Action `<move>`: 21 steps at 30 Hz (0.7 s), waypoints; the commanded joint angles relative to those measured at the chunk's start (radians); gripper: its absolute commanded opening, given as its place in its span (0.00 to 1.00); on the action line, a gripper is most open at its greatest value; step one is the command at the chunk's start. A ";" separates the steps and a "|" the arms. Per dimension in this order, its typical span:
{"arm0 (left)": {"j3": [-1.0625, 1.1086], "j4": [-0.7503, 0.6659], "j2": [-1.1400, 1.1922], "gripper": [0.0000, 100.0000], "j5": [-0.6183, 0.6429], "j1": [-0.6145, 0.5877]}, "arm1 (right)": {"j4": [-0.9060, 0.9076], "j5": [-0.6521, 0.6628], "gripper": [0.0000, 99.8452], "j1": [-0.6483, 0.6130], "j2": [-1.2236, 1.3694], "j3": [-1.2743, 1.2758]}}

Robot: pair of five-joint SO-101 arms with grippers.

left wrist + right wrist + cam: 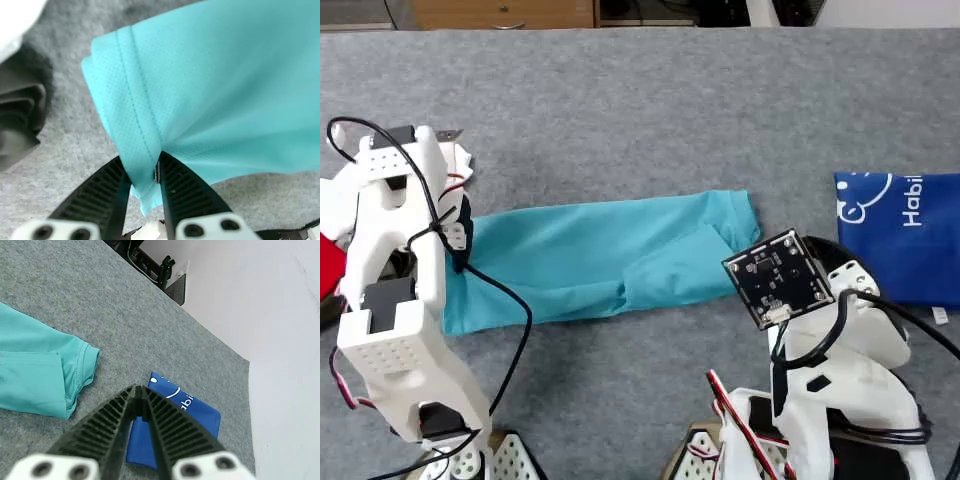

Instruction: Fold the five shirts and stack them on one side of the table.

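Left hand [143, 169] pinches the hem of the teal shirt [225, 90].

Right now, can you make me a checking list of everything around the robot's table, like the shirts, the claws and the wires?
Surface: grey felt table, lying flat.
Job's things: teal shirt folded into a long strip mid-table; folded blue shirt at the table's edge by the right arm.
Clutter: something red at the edge beside the left arm; cannot tell what it is.
Grippers: left gripper shut on the teal shirt's hem; right gripper shut, holding nothing, above the table.
Cables: black cable loops from the left arm across the teal shirt's corner; red wires at the right arm's base.
Surroundings: wooden drawers beyond the table; white wall.
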 commanded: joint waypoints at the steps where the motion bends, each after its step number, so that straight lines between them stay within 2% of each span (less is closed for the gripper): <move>1: -0.086 0.071 -0.058 0.02 -0.009 0.037 | 0.006 0.011 0.00 0.022 -0.001 -0.033; 4: -0.086 0.077 -0.067 0.02 0.003 0.101 | 0.006 0.011 0.00 0.022 -0.001 -0.033; 8: -0.069 0.077 -0.104 0.02 0.086 0.170 | 0.006 0.011 0.00 0.022 -0.001 -0.033; 21: 0.020 0.077 -0.305 0.02 0.287 0.546 | 0.008 0.006 0.00 0.022 -0.044 -0.027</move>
